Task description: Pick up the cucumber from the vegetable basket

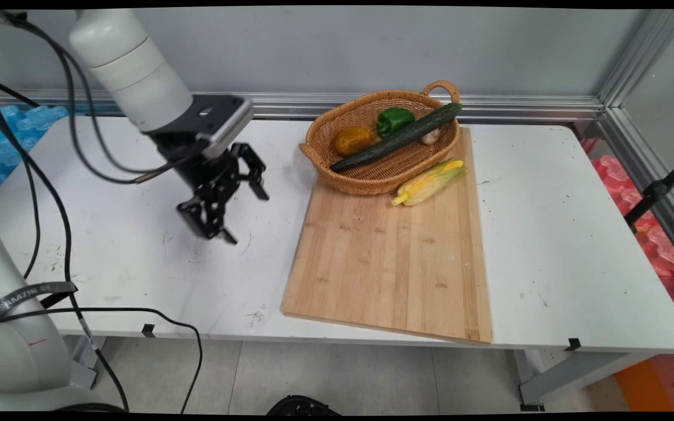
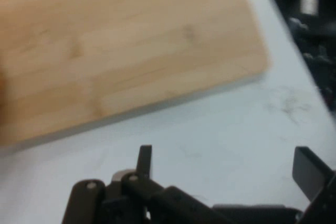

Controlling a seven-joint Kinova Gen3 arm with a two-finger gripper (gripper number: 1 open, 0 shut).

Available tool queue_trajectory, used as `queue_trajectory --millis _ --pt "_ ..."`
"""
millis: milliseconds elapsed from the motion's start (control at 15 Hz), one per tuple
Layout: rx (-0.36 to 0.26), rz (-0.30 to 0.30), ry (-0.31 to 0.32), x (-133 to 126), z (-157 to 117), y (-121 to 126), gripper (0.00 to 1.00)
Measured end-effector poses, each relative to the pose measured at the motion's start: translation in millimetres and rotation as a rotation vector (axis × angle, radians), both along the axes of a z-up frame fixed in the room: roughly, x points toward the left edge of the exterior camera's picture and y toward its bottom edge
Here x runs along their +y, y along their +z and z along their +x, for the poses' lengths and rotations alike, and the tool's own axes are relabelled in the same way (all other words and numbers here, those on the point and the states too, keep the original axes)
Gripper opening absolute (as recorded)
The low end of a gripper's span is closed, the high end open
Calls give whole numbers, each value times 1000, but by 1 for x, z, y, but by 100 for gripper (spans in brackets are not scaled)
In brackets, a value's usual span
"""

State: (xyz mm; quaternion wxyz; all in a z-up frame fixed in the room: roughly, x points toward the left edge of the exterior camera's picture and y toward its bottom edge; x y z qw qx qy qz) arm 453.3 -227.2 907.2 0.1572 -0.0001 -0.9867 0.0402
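Hovering over bare counter, the gripper is hanging left of the cutting board, and I am reading its fingers as spread apart and holding nothing; in the hand view both tips are standing well separated with only white surface between them.

I am noting that the nearest object is the board, lying to the gripper's right in the main view. Its long axis is running from the counter's front edge back toward the wall, slightly skewed. In the hand view the board's corner and one long edge are sitting ahead of the fingers, near but not touching.

Everything else is lying farther off, at the board's far end. A wicker basket is resting there, partly on the board. Inside it I am seeing a long dark cucumber laid diagonally, its upper end overhanging the rim near the handle, plus a green pepper, a yellow-brown pepper and a small pale item I cannot identify. An ear of corn in yellow-green husk is lying on the board just beside the basket's near wall, angled like the cucumber.
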Motion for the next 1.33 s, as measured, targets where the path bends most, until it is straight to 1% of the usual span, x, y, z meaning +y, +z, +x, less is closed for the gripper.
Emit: queue_trajectory --millis 67,133,400,467,733,933,1000,1133,1333 --pt "4 -12 41 -5 -1 2 100" --pt "8 -20 70 -9 -1 3 100" --pt "46 -68 251 -39 -10 10 100" --pt "53 -75 278 -45 -13 12 100" --pt "93 -107 424 -75 -27 16 100" --pt "125 -126 520 -98 -40 17 100" --pt "141 -133 566 -109 -47 16 100" --pt "161 -141 630 -125 -57 12 100" --pt "188 -150 723 -151 -76 -2 100"
